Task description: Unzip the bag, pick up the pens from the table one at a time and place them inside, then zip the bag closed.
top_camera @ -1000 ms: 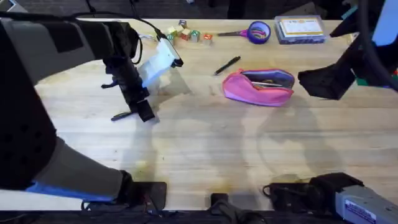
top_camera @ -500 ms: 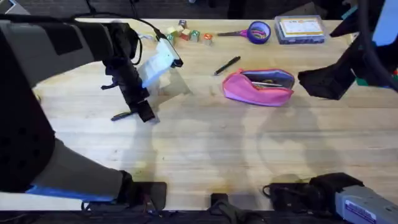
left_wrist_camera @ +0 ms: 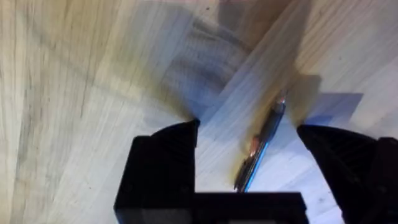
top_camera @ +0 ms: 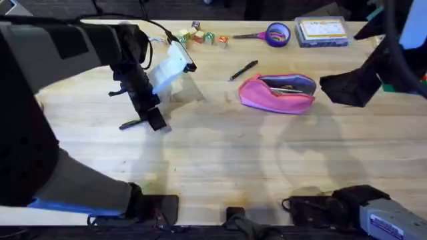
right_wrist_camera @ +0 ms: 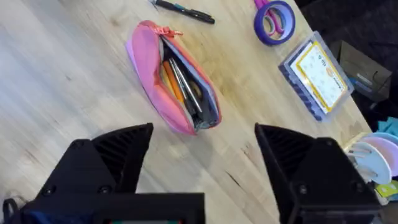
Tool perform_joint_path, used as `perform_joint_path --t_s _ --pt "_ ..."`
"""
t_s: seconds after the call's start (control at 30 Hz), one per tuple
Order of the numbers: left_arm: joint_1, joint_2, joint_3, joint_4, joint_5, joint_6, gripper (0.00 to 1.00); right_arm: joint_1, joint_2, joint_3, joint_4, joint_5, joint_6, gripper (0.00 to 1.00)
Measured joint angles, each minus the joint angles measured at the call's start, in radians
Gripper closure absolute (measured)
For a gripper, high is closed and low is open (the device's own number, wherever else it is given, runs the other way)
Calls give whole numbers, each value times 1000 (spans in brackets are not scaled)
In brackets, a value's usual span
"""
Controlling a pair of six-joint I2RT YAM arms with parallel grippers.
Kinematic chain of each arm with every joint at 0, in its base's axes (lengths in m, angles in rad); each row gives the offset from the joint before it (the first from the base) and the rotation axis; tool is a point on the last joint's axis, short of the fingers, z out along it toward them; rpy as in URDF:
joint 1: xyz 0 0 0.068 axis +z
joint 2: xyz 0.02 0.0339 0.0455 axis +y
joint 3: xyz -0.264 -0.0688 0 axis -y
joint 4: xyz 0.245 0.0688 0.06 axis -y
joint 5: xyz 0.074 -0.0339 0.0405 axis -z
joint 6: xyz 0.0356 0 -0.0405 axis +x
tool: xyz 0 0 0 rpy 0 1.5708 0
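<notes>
The pink bag (top_camera: 277,93) lies unzipped on the table (top_camera: 220,153) right of centre, with pens showing in its blue-grey lining (right_wrist_camera: 180,81). One black pen (top_camera: 243,70) rests on the wood just beyond the bag's left end (right_wrist_camera: 183,10). Another pen (top_camera: 131,124) lies at the left, and my left gripper (top_camera: 153,119) is low over it. In the left wrist view this pen (left_wrist_camera: 261,146) sits between the open fingers (left_wrist_camera: 165,162) of the left gripper (left_wrist_camera: 247,129). My right gripper (top_camera: 337,87) hovers right of the bag, open and holding nothing (right_wrist_camera: 202,140).
Along the far edge are small coloured blocks (top_camera: 200,35), purple-handled scissors (top_camera: 273,33) and a clear box with a yellow label (top_camera: 322,31). Pastel dishes (right_wrist_camera: 379,155) stand past the box. Bare wood stretches across the near half of the table.
</notes>
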Motion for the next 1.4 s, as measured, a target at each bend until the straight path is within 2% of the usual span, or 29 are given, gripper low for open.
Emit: perform_joint_path --t_s 0.23,0.27,0.4,0.47,0.53,0.57,0.6,1.13,1.4 --pt "0 0 0 0 0 0 4 0 0 0 0 0 0 3" --pt "0 0 0 0 0 -2 29 0 0 0 0 0 0 3" --pt "-2 -5 -4 1 -3 -3 253 0 0 0 0 0 0 3" --pt "-2 -5 -4 4 -6 -6 408 0 0 0 0 0 0 3" --pt "-2 -5 -4 16 -15 -6 728 0 0 0 0 0 0 3" --pt "-2 -5 -4 28 -24 -6 857 0 0 0 0 0 0 3" --pt "-2 -4 -2 36 -32 -6 930 0 0 0 0 0 0 3" --pt "-2 -5 -3 39 -40 -8 959 0 0 0 0 0 0 3" --pt "-3 15 28 11 -40 -46 957 0 0 0 1 0 0 3"
